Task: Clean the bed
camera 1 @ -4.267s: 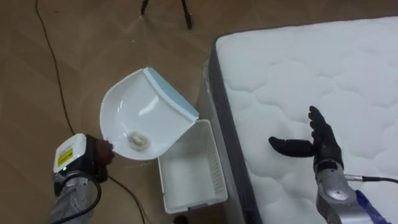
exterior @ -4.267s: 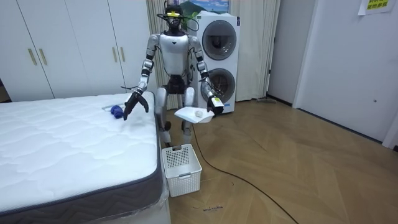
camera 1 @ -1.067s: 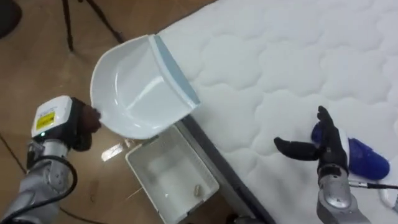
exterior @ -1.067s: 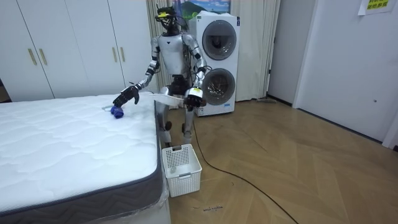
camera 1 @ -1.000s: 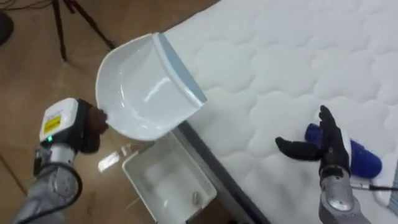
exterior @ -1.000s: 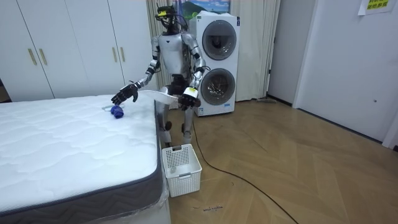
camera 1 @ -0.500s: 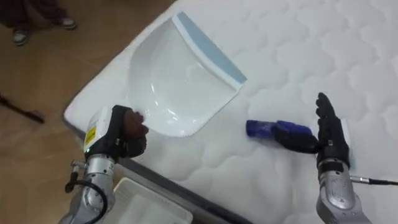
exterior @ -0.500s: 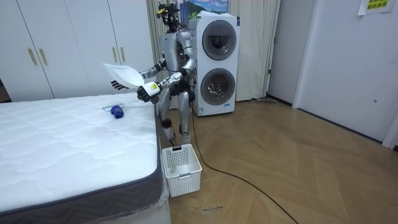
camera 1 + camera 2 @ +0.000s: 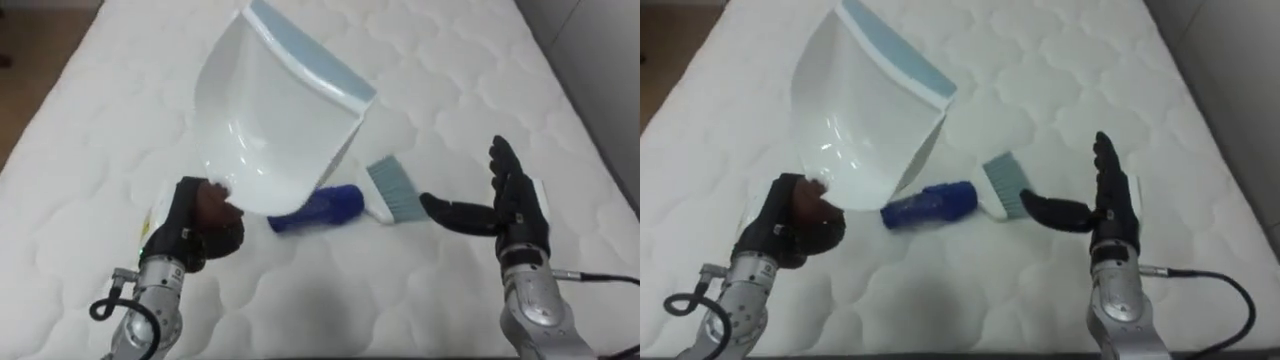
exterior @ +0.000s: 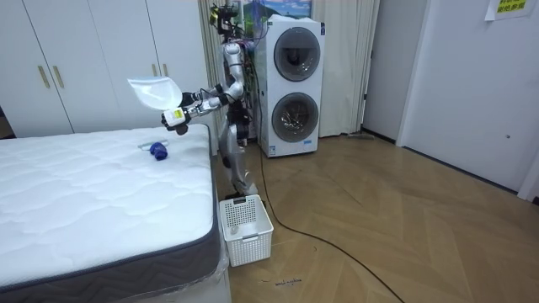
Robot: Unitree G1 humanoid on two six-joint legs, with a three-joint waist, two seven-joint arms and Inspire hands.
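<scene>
White quilted mattress (image 9: 90, 150) is seen beneath both hands. Nearest, at lower left, the left hand (image 9: 195, 225) is clenched round the handle of the dustpan (image 9: 275, 130). The dustpan is held up, tilted, above the cover, with its blue lip at the far upper end, and nothing is seen in it. At lower right the right hand (image 9: 518, 210) is held edge-up, fingers straight and thumb stretched toward the brush (image 9: 318, 207). It is near the brush but apart from it, and nothing is gripped.

Between the hands, a little farther off, the brush lies flat on the mattress. Its blue handle points toward the left hand, and its pale bristles (image 9: 392, 190) lie just beside the right thumb. Part of the handle is covered by the dustpan in the left eye view.

The brush is judged light and stiff, with a smooth plastic handle that may slide or roll on the quilting if nudged. The bristles are judged soft and yielding, so hold is best taken round the middle of the handle. The dustpan is judged thin, rigid and light, and is well held by its handle.

In the room view the robot is seen standing at the mattress corner with the dustpan raised over it. A white basket (image 10: 253, 246) stands on the floor at the mattress side, with washers (image 10: 290, 84) and cupboards (image 10: 101, 59) beyond.
</scene>
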